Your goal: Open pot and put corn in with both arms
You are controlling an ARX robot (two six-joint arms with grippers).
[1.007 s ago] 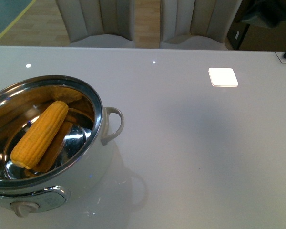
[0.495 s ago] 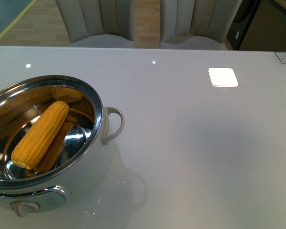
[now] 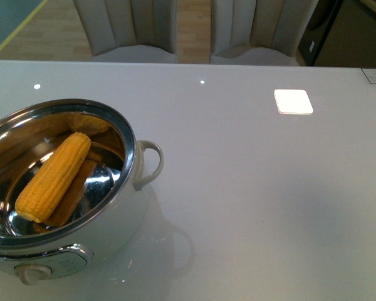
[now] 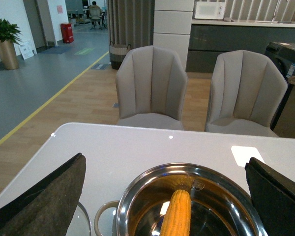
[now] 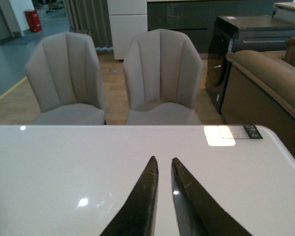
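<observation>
Now left gripper [image 4: 167, 196] jaws wide apart clear of the corn [image 4: 175, 213], right gripper [image 5: 162, 164] jaws nearly together, empty.

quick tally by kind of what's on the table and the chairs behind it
Large white electric pot with shiny steel interior: 1
Yellow corn cob, lying inside the pot: 1
Grey upholstered chairs beyond the white table: 2
Clear glass lid, on the table beside the pot: 1
Total: 5
</observation>
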